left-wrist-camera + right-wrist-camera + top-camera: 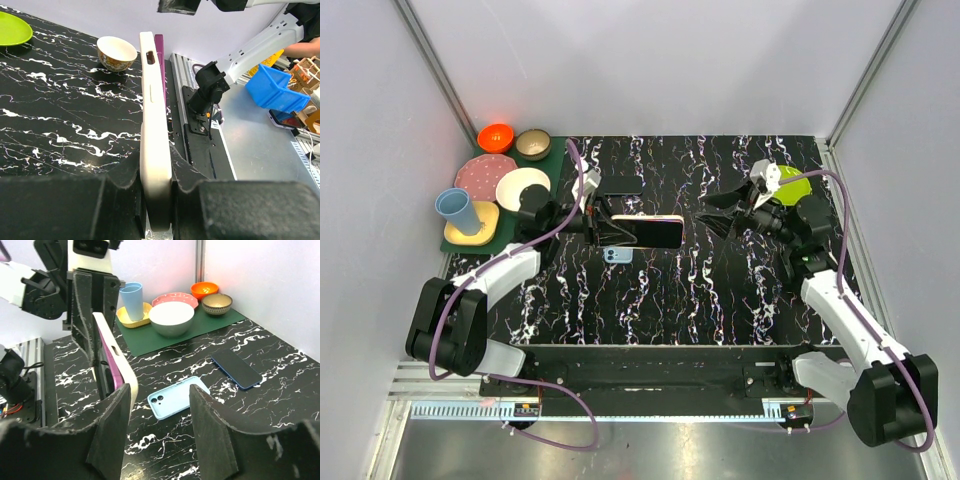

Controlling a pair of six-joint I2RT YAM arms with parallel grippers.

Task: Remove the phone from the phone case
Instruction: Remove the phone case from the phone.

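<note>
Our left gripper (603, 226) clamps the cream phone case (154, 130) with purple phone (160, 55) inside; right gripper (718, 214) gapes wide nearby.

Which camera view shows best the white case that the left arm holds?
The right wrist view: the case stands clear, its cut-out and the purple phone in it both visible. The left wrist view shows only its edge, close up, clamped in the left pincer. The top view shows it small.
</note>
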